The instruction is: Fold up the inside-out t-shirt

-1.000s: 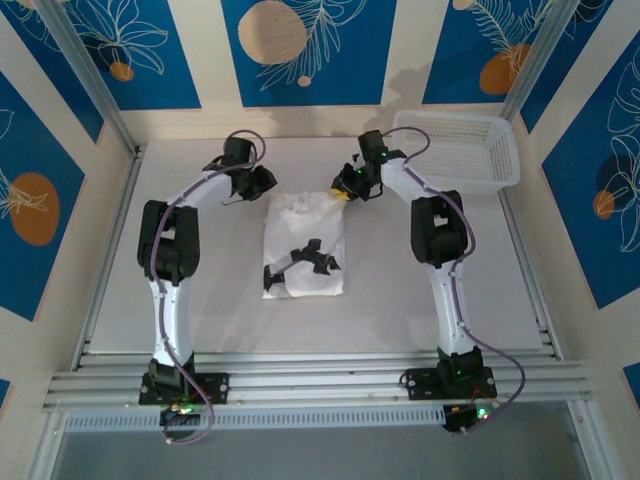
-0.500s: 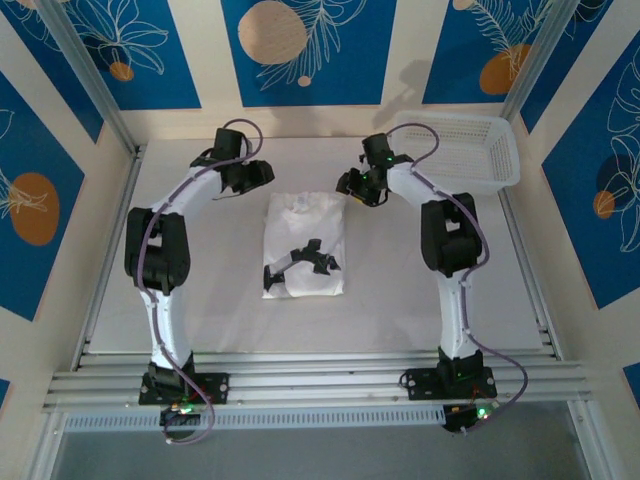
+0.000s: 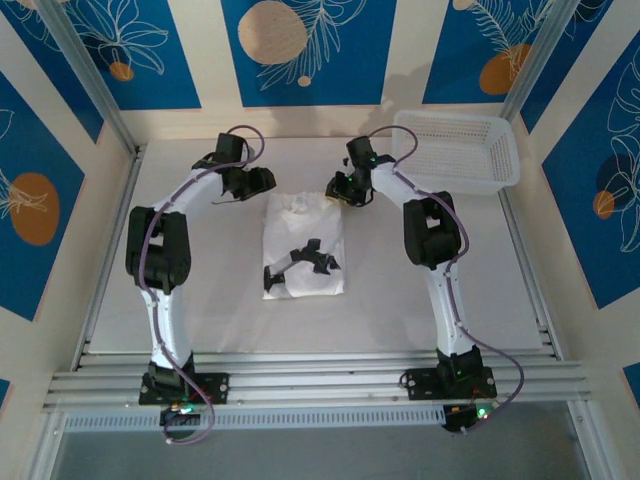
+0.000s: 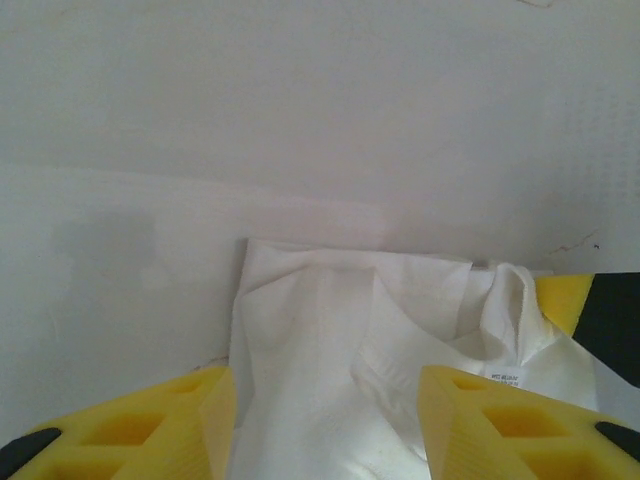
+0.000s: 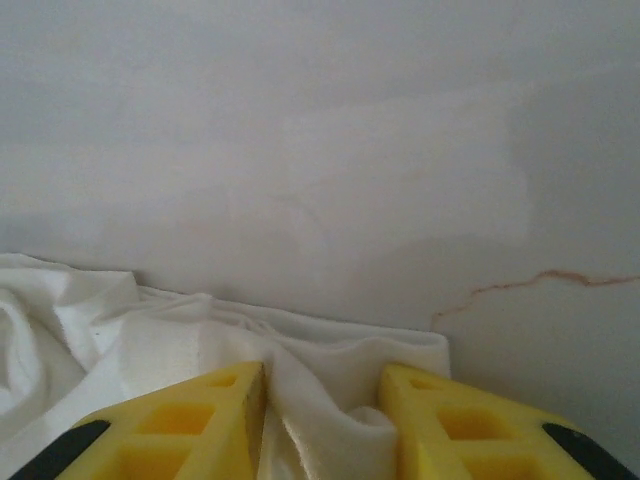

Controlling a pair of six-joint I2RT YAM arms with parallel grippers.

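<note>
Left gripper [image 4: 325,390] open; nothing lies between its fingers. Right gripper [image 5: 322,385] open astride shirt corner on counter [image 5: 320,150].

Small tag [image 4: 505,376] at the inside-out t-shirt [image 4: 330,380] neckline, tiny dark print, seemingly two lines, too blurred to read

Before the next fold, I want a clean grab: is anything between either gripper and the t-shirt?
Nothing visible. The left gripper is raised and empty; the right gripper sits at the t-shirt's far edge, cloth between its fingers; the basket stands apart.
</note>
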